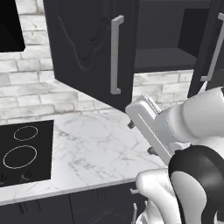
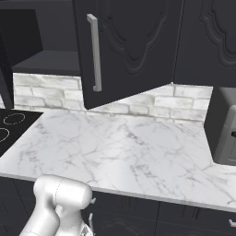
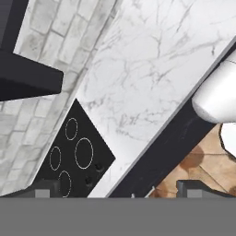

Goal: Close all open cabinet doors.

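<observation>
Two cabinet doors of one upper cabinet stand open. The left door [image 1: 87,48] swings out toward me, its silver bar handle [image 1: 115,54] facing right. The right door [image 1: 209,43] also hangs open and shows in the right base view as a black carved door [image 2: 129,46] with its handle [image 2: 95,51]. Between them lies the dark cabinet shelf [image 1: 162,57]. Another door [image 2: 207,37] further right is shut. My gripper [image 1: 141,138] hovers over the marble counter, below the left door's lower corner. In the hand view my gripper [image 3: 120,189] is open, the tips wide apart with nothing between them.
A black cooktop [image 1: 24,151] is set into the white marble counter [image 2: 129,152] at the left. The black hood [image 1: 11,24] hangs above it. A grey appliance [image 2: 226,133] stands at the counter's right end. White brick wall [image 2: 152,103] runs behind.
</observation>
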